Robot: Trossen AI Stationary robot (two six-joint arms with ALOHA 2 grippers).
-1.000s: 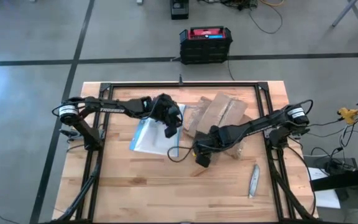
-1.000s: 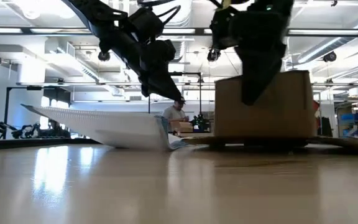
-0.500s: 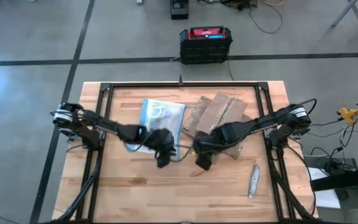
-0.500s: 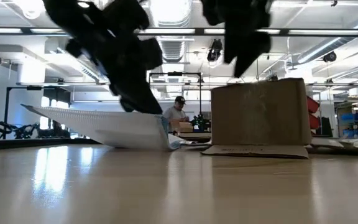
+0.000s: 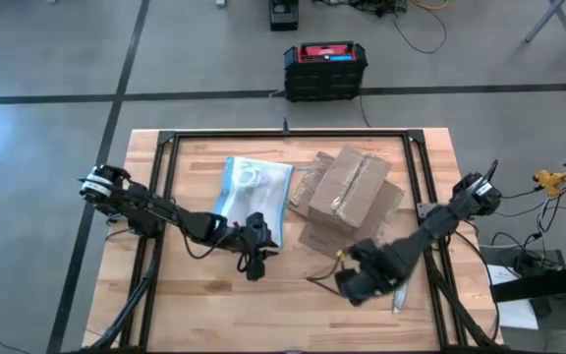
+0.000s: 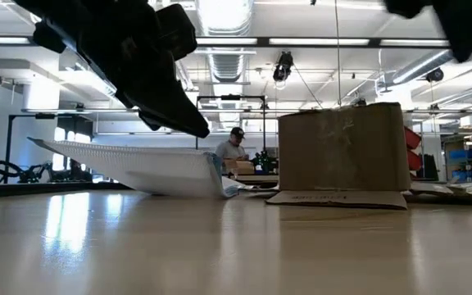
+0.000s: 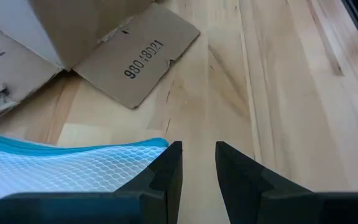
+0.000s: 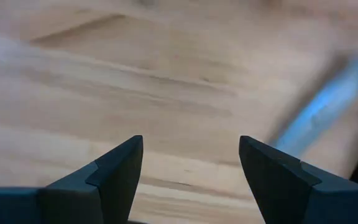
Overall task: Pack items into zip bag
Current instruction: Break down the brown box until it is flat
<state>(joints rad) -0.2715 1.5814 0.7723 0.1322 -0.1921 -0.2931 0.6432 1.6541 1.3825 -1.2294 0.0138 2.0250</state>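
The tabletop (image 5: 214,295) is pale wood planking with a smooth, faintly glossy finish. The zip bag (image 5: 254,192) is whitish, net-patterned mesh. The box (image 5: 352,192) is matt brown cardboard.

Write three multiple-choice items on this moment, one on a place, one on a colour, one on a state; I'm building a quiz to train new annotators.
1. Where does the zip bag lie relative to the cardboard box?
A. On the left arm's side of it
B. On top of it
C. On the floor

2. What colour is the strip along the zip bag's edge?
A. Red
B. Blue
C. Black

3. How do the right gripper's fingers stand?
A. Shut on the bag
B. Clamped on the box
C. Apart, with nothing between them

Key:
1 A, the high view shows the bag beside the box, toward the left arm.
2 B, the left wrist view shows a blue edge near the left gripper.
3 C, the right wrist view shows only bare table between the spread fingers.
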